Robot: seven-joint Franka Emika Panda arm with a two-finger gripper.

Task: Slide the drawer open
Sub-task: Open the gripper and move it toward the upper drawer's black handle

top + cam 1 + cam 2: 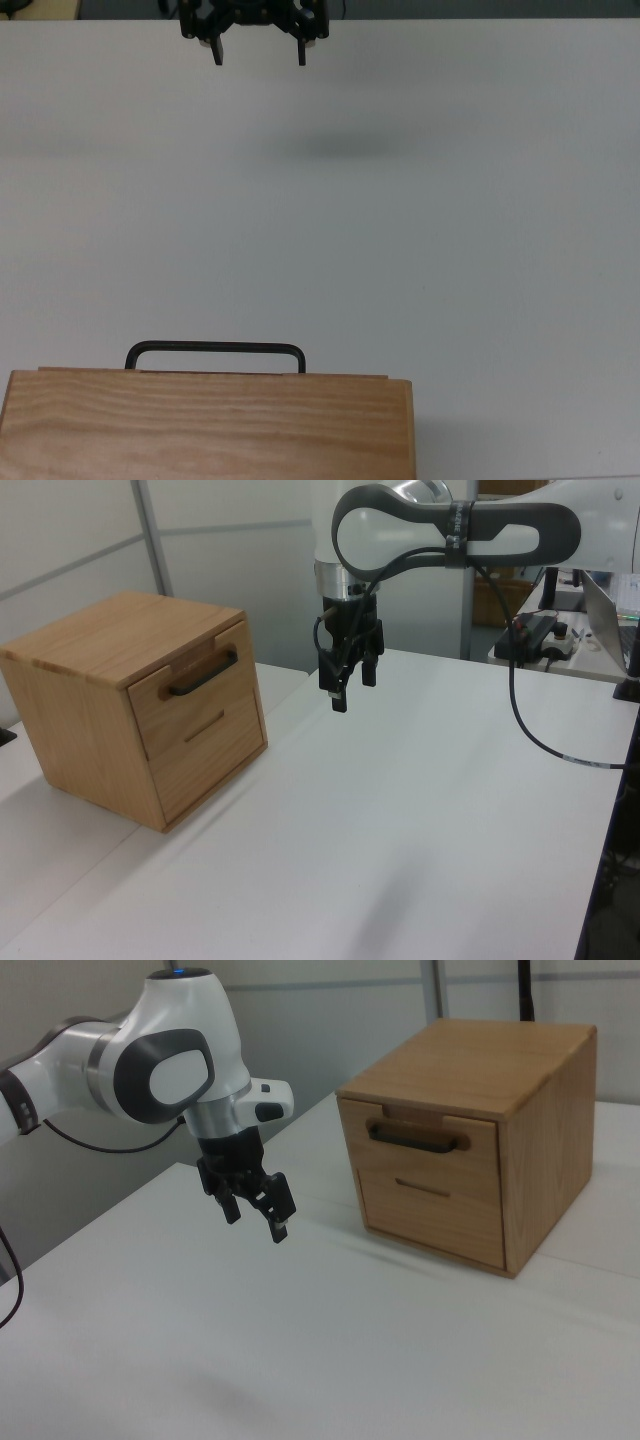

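Wooden and shut flush, the drawer (425,1148) fills the upper front of a cabinet (95,695) standing at the desk (420,250) edge along the bottom of the top view, its black bar handle (215,352) running parallel to that edge. The hand (258,55) hangs released, fingers spread and holding nothing, above the opposite edge of the desk, well apart from the drawer. In my judgement the coming move turns on rotating the hand about a quarter turn while still far from the handle, since the fingers are spread along the bar, not across it as a grip needs.
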